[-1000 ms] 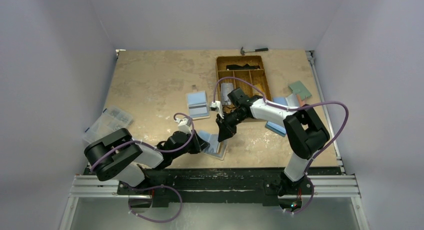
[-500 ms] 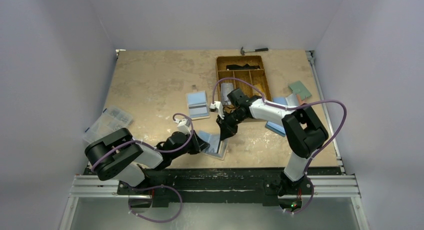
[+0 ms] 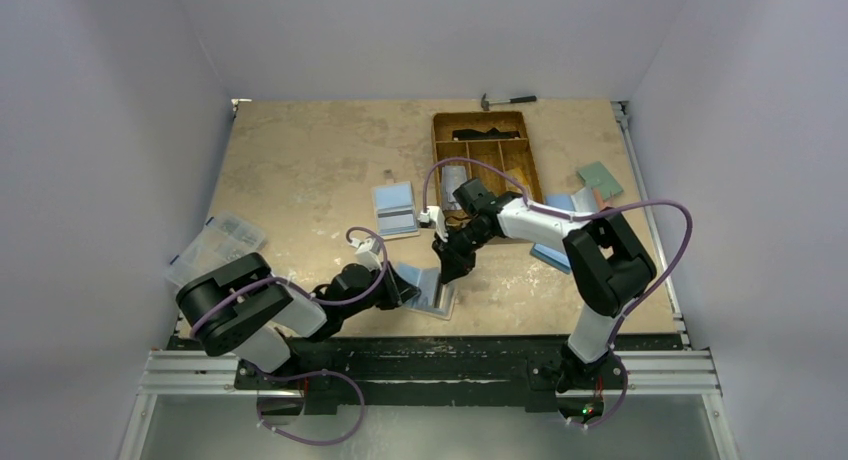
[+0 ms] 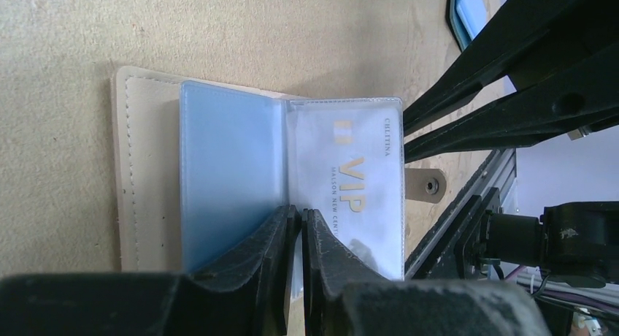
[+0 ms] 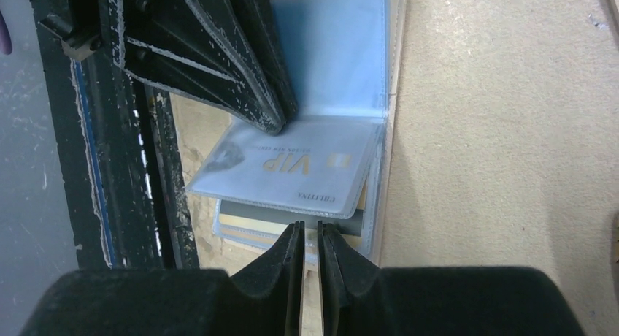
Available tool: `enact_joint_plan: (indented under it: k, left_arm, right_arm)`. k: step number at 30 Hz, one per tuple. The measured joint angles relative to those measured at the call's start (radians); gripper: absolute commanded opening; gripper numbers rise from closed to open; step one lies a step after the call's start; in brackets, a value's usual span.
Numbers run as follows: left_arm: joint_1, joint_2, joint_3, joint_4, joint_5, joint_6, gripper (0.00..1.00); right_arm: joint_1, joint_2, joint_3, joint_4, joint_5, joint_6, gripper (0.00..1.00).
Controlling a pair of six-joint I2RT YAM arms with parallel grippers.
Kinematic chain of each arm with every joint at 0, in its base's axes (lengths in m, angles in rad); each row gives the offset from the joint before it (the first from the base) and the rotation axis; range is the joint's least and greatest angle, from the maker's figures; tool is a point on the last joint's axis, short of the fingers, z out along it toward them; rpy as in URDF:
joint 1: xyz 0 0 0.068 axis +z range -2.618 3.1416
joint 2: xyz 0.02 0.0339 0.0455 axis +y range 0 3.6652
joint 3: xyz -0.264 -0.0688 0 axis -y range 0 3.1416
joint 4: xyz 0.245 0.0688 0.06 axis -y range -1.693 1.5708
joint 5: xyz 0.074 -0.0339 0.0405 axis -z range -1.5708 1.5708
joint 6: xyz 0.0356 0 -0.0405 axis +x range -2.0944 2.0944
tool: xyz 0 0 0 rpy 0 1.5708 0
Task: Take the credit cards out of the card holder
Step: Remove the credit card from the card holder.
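Note:
The tan card holder (image 3: 430, 292) lies open near the table's front edge. In the left wrist view I see its tan cover (image 4: 142, 175), a blue leaf (image 4: 230, 168) and a clear leaf holding a pale VIP credit card (image 4: 354, 182). My left gripper (image 4: 300, 213) is shut at the fold, with a thin pale leaf edge between its jaws. That VIP leaf (image 5: 292, 168) is raised in the right wrist view, and another card (image 5: 244, 210) with a grey stripe shows beneath it. My right gripper (image 5: 311, 226) is at that lower leaf's edge. Its jaws are a narrow slit apart, with nothing visibly gripped.
A brown compartment tray (image 3: 485, 145) and a hammer (image 3: 507, 101) are at the back. A clear organiser box (image 3: 215, 242) sits at the left edge. A blue booklet (image 3: 395, 210) lies mid-table, with blue and green flat items (image 3: 598, 180) at the right. A black rail (image 5: 109, 168) runs beside the holder.
My right gripper has barely moved over the holder. The left gripper and the holder stay where they were.

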Motion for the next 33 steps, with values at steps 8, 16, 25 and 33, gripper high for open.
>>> enact_joint_plan:
  k: [8, 16, 25, 33]
  left_arm:
    - [0.002, 0.012, -0.002, 0.034, 0.023, -0.011, 0.35]
    - [0.002, -0.031, -0.026, 0.069, 0.054, -0.028, 0.6]
    - [0.002, -0.214, -0.05, -0.096, 0.045, -0.009, 0.76]
    - [0.0, -0.309, -0.05, -0.208, 0.013, -0.006, 0.81]
  right_arm:
    - [0.035, 0.0, 0.0, 0.063, 0.033, 0.058, 0.2]
    - [0.074, 0.0, 0.0, 0.137, 0.045, 0.158, 0.19]
    - [0.096, 0.055, 0.029, 0.174, -0.016, 0.226, 0.2]
    - [0.109, 0.09, 0.038, 0.175, -0.092, 0.247, 0.22]
